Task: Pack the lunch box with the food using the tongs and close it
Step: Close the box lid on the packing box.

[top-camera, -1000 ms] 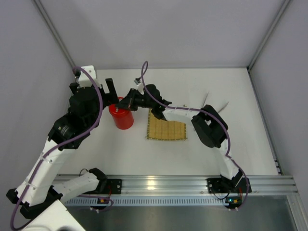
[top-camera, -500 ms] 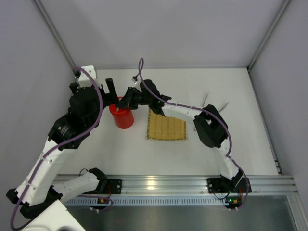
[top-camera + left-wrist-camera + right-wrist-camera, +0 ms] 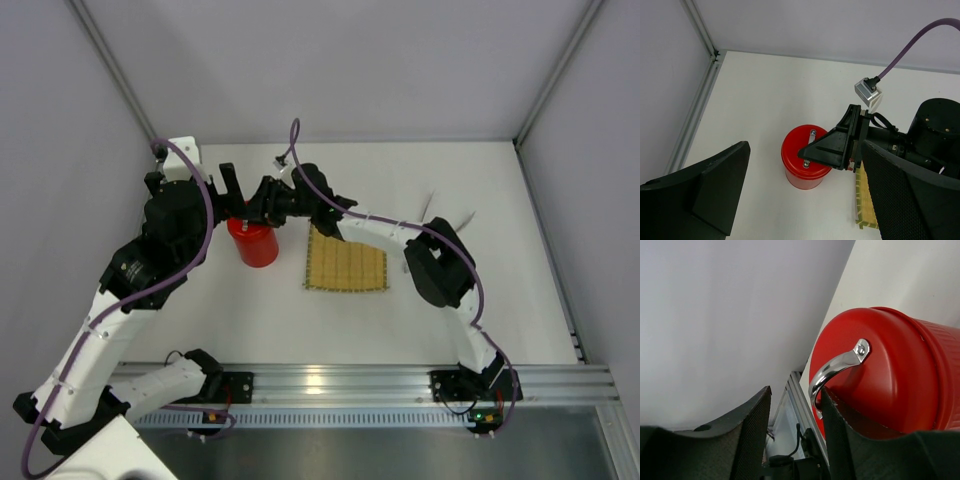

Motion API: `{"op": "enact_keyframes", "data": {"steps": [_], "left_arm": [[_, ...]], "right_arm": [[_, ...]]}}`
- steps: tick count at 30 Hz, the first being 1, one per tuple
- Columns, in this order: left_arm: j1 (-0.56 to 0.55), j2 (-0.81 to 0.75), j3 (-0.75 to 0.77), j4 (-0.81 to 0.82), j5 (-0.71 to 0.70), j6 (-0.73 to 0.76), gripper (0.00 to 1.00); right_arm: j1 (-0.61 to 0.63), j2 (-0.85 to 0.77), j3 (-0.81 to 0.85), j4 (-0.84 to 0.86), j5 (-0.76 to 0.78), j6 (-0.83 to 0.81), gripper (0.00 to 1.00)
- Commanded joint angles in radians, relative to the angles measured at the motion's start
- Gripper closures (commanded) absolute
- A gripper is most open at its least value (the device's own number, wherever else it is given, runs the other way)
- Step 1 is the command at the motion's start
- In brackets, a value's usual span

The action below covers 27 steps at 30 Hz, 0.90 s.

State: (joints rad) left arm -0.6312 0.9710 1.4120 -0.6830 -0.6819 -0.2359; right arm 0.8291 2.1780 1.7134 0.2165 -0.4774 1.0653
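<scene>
Item: lunch box [image 3: 256,246], red, upright on the white counter [image 3: 300,320], just left of the yellow bamboo mat [image 3: 346,268]. Lid [image 3: 807,150] on, its metal handle [image 3: 836,367] uppermost.

Right hand [image 3: 794,396]: I saw it low over the lid, jaws parted, the handle in the gap and not clamped.

Left hand [image 3: 804,146]: held above the box, jaws spread wide, gripping nothing.

Tongs [image 3: 463,220]: thin, grey, lay well right of the mat.

White table [image 3: 300,320]: red lunch box [image 3: 255,245], yellow mat [image 3: 346,268], tongs [image 3: 428,205] well apart.
</scene>
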Motion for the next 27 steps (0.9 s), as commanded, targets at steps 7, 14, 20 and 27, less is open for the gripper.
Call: {"op": "enact_keyframes", "data": {"steps": [7, 14, 20, 27], "left_arm": [[0.001, -0.014, 0.039, 0.0, -0.007, 0.006, 0.03], [0.001, -0.014, 0.041, 0.002, -0.008, 0.001, 0.03], [0.001, -0.011, 0.039, 0.003, -0.005, 0.0, 0.03], [-0.001, -0.011, 0.039, 0.002, -0.002, -0.003, 0.03]], "right_arm": [[-0.004, 0.028, 0.031, -0.287, 0.1, -0.113, 0.46], [-0.004, -0.001, 0.078, -0.373, 0.155, -0.146, 0.45], [-0.005, -0.009, 0.078, -0.397, 0.163, -0.151, 0.45], [-0.004, -0.03, 0.071, -0.41, 0.171, -0.16, 0.45]]}}
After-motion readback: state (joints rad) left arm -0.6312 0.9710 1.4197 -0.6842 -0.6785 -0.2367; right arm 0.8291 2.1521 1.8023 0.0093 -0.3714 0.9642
